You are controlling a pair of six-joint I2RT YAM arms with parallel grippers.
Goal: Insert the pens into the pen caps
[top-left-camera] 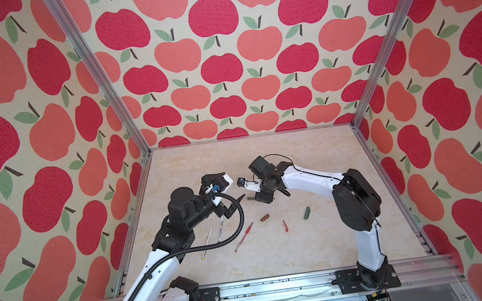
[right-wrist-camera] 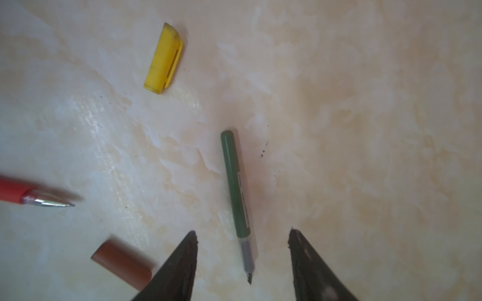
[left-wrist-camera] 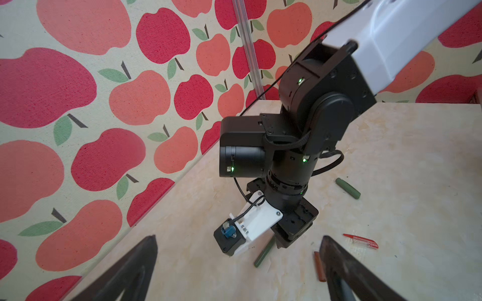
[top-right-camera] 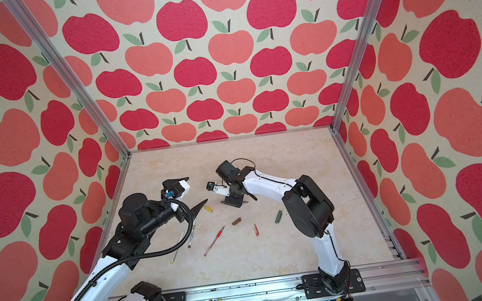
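Note:
My right gripper [right-wrist-camera: 242, 232] points down at the table, open, its fingers on either side of the dark green pen [right-wrist-camera: 234, 182], which lies flat and untouched. In this wrist view the yellow cap [right-wrist-camera: 164, 58], the brown cap [right-wrist-camera: 122, 260] and the red pen's tip [right-wrist-camera: 26, 195] lie nearby. My left gripper [top-left-camera: 234, 184] hovers wide open and empty just left of the right one. In both top views the red pen [top-left-camera: 244, 237], two white-silver pens [top-left-camera: 206, 243] [top-left-camera: 220, 228], the red cap [top-left-camera: 285, 226] and the green cap [top-left-camera: 306, 212] lie toward the front.
The left arm's black cable loop [top-left-camera: 239, 221] hangs over the white-silver pens. Apple-patterned walls and metal posts [top-left-camera: 366, 103] close the marbled table [top-left-camera: 297, 156] on three sides. A metal rail [top-left-camera: 283, 288] runs along the front edge.

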